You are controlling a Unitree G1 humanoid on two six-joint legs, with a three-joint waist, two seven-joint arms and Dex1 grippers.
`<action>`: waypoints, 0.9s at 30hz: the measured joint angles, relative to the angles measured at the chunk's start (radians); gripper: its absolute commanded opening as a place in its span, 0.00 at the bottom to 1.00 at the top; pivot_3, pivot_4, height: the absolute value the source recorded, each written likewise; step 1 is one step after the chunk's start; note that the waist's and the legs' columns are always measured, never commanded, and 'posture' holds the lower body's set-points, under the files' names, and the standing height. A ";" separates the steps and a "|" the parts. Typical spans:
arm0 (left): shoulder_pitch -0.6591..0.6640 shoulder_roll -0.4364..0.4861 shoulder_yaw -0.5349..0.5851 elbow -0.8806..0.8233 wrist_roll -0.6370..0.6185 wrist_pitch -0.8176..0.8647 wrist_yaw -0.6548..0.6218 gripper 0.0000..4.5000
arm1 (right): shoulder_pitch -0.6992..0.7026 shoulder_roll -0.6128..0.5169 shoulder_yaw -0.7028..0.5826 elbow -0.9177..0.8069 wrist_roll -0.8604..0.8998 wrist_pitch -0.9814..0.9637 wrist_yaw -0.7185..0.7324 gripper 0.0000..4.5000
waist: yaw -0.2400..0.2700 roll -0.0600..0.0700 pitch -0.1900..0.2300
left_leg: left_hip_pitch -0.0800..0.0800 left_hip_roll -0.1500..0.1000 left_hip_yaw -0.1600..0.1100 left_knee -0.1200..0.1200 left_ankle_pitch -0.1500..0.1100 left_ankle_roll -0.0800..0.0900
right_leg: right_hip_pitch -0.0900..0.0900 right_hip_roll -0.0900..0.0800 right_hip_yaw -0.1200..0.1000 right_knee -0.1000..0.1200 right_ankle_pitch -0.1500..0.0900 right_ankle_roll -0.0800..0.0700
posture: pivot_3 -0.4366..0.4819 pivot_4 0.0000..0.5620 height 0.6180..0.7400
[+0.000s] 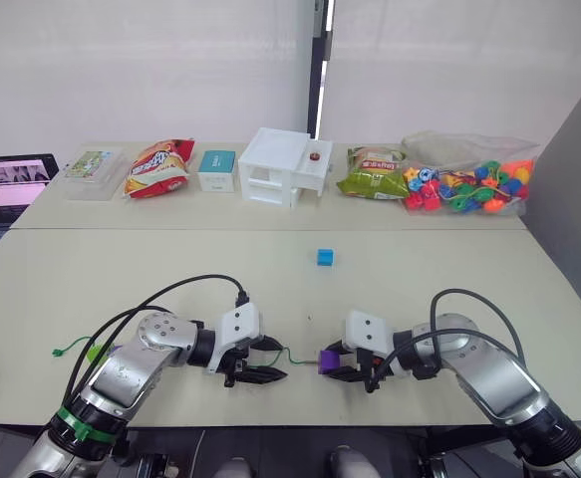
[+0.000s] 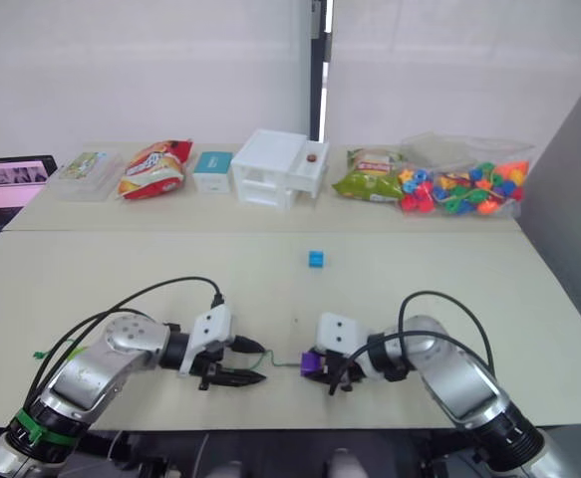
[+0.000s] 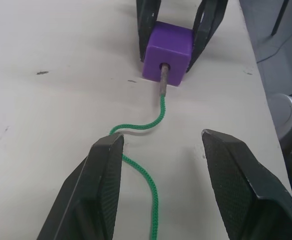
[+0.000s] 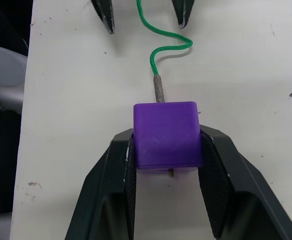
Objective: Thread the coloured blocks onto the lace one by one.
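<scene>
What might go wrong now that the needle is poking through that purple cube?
The open left gripper has no hold on the thin green lace, so its silvery tip could slide back out of the small purple plastic cube clamped in the right gripper. The slack, kinked cord may also snag.

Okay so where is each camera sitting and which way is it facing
Head stereo pair: looks forward and down over the table; both arms show, plus a blue block.
Left wrist: looks along the open left gripper at the lace entering the purple block.
Right wrist: looks along the right gripper, shut on that block.
Shared: block, lace tip, both grippers.
</scene>
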 measured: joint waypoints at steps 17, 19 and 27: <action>-0.021 -0.077 -0.055 0.073 0.040 -0.040 0.014 0.01 | 0.019 -0.001 -0.010 -0.033 0.002 0.035 -0.024 0.26 | 0.002 0.000 0.000 | 0.000 0.000 0.000 0.000 0.000 0.000 | 0.000 0.000 0.000 0.000 0.000 0.000 | 0.48 0.27 1.00; -0.021 -0.070 -0.054 0.067 0.038 -0.036 0.012 0.01 | 0.022 -0.001 -0.011 -0.036 0.002 0.036 -0.027 0.26 | 0.002 0.000 0.000 | 0.000 0.000 0.000 0.000 0.000 0.000 | 0.000 0.000 0.000 0.000 0.000 0.000 | 0.48 0.27 1.00; -0.031 0.006 0.007 -0.006 -0.066 0.070 -0.049 0.41 | 0.021 -0.001 -0.011 -0.035 0.002 0.036 -0.027 0.26 | 0.002 0.000 0.000 | 0.000 0.000 0.000 0.000 0.000 0.000 | 0.000 0.000 0.000 0.000 0.000 0.000 | 0.48 0.27 1.00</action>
